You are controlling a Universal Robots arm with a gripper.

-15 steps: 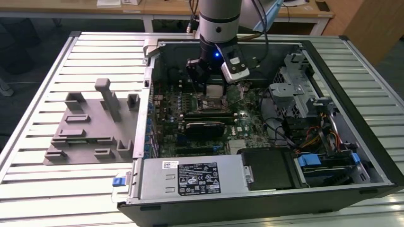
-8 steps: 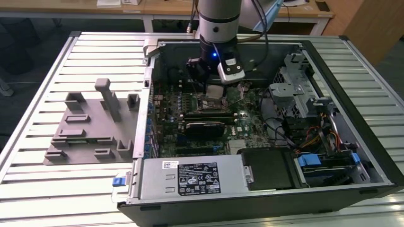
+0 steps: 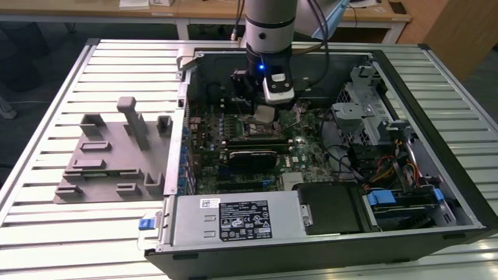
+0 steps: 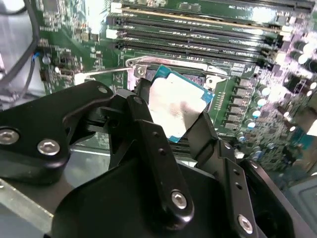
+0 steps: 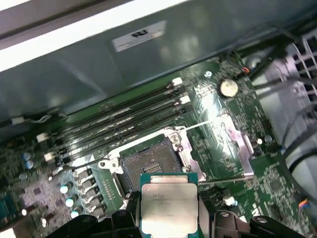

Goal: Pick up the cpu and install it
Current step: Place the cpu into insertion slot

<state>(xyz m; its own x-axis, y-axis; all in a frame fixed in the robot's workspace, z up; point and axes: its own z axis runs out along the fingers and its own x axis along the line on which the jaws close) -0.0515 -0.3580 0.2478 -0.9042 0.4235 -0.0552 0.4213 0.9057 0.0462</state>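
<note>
On the slatted table [image 3: 55, 233], the open computer case [image 3: 459, 192] is lying on its side with the motherboard [image 3: 311, 151] facing up. The arm [image 3: 269, 23] is reaching down into it from above. The gripper [image 3: 265, 111] is clamping the cpu [image 3: 265, 115] by two opposite edges, its fingers [image 4: 148, 134] pressing on the chip, so the picking-up part looks done.

The installing part is not done. In the first wrist view the cpu [image 5: 168, 203] is hanging above and just to one side of the socket [image 5: 146, 168], which is sitting open and empty with its metal cover plate [image 5: 233, 139] swung back.

Room is looking tight. The memory slots [image 5: 124, 111] are running close along one side of the socket, the cover plate is lying along another, and the case walls are hemming the arm in. The chip's edges are needing to line up squarely with the socket frame, which is leaving little slack.
</note>
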